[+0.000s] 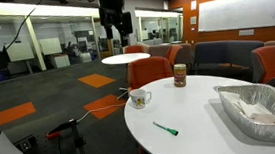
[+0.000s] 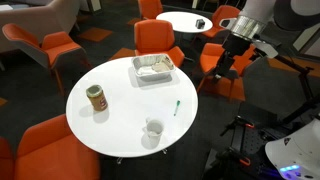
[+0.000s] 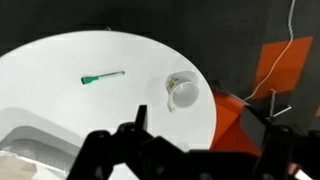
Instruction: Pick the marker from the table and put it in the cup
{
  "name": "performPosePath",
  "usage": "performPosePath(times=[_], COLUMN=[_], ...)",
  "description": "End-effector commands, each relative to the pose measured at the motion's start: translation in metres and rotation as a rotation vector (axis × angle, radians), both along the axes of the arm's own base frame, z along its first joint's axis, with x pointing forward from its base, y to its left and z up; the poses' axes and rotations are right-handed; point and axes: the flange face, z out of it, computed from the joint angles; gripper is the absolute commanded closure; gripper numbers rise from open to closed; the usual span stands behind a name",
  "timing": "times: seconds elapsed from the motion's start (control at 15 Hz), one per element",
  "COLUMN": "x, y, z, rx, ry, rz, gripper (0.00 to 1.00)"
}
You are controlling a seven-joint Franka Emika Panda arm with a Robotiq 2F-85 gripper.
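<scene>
Thin green marker (image 3: 102, 77) lies inward of the small white mug (image 3: 182, 92) at the round white table's (image 3: 50, 110) edge; the black claw (image 1: 120, 36) hangs released, empty.

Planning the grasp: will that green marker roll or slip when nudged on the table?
Probably rolls: the marker looks thin and round, lying flat on the plain white table. Likely stiff and light, being short and straight.

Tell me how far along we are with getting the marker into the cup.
Done: nothing yet. The thin green marker lies flat on the round white table, apart from the small white printed mug. In hand: nothing; the gripper hangs high, clear of both, jaws open and empty. Left: descend, grasp the marker, carry it over, drop it in the mug.
</scene>
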Motion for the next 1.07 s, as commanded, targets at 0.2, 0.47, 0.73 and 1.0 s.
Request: performPosePath(times=[0.2, 0.47, 0.73, 1.0], x=[0.004, 0.023, 0.059, 0.099], y=[0.002, 0.017, 0.021, -0.017], z=[0.000, -0.011, -0.058, -0.123], rx=[-0.013, -0.036, -0.060, -0.094], ry=[-0.029, -0.142, -0.175, -0.170], rz=[-0.106, -0.311, -0.521, -0.739], gripper=[0.00, 0.00, 0.00, 0.00])
